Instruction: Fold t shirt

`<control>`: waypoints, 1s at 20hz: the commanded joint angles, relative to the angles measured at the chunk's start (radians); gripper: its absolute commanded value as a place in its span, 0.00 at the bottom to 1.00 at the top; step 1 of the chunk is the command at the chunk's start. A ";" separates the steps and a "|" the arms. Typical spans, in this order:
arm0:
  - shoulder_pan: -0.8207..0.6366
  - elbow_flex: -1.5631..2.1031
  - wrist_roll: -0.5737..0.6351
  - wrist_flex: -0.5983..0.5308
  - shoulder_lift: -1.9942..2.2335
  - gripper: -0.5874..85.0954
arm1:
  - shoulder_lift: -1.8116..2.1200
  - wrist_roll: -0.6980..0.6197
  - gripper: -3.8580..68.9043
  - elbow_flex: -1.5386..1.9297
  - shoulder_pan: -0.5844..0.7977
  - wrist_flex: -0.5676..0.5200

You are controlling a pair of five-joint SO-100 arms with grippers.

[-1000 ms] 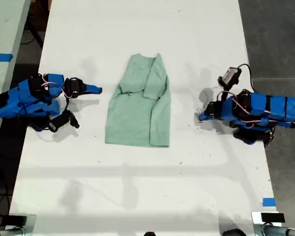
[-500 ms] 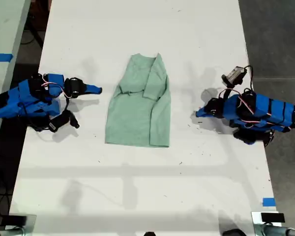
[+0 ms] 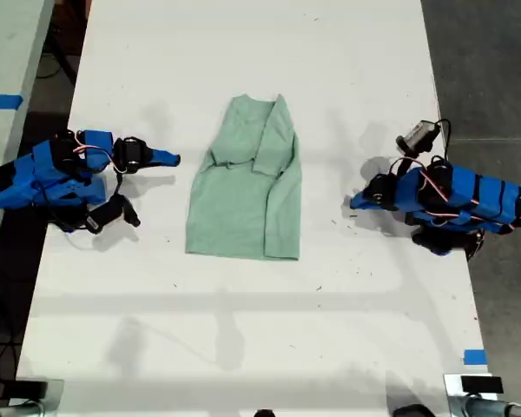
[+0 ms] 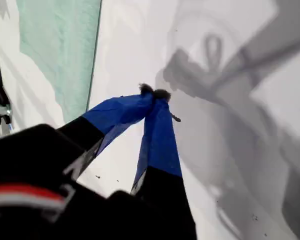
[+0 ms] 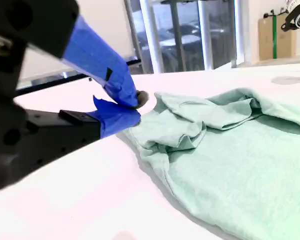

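Note:
The pale green t shirt [image 3: 243, 195] lies on the white table [image 3: 243, 347] with both sleeves folded in, forming a broad, roughly oblong shape. At the exterior view's right, my first gripper [image 3: 354, 204] rests low over the table, shut and empty, a short gap from the shirt's edge. Its wrist view has the tips [image 4: 155, 92] together and the t shirt [image 4: 60, 45] off to one side. On the exterior view's left, my second gripper [image 3: 174, 159] is shut on nothing. It sits just beside the bunched sleeve of the t shirt [image 5: 240, 155], tips [image 5: 135, 102] closed.
A strip of blue tape [image 3: 473, 356] marks the table near the exterior view's lower right. Another table with blue tape [image 3: 0, 102] stands at that view's left. Dark floor [image 3: 486, 69] lies beyond the table's edge at that view's right.
My first arm has shifted slightly, its wrist camera tipping a little toward the exterior view's right. The t shirt and my second arm have not moved.

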 commanded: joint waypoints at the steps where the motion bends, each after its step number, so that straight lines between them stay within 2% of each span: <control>1: 0.005 0.003 -0.015 0.000 0.008 0.01 | 0.012 0.005 0.05 0.043 0.008 0.002; 5: 0.002 0.003 -0.015 0.000 0.008 0.01 | 0.012 -0.046 0.05 0.040 0.018 -0.006; 20: 0.002 0.003 -0.015 0.000 0.008 0.01 | 0.012 -0.038 0.05 0.048 0.038 0.014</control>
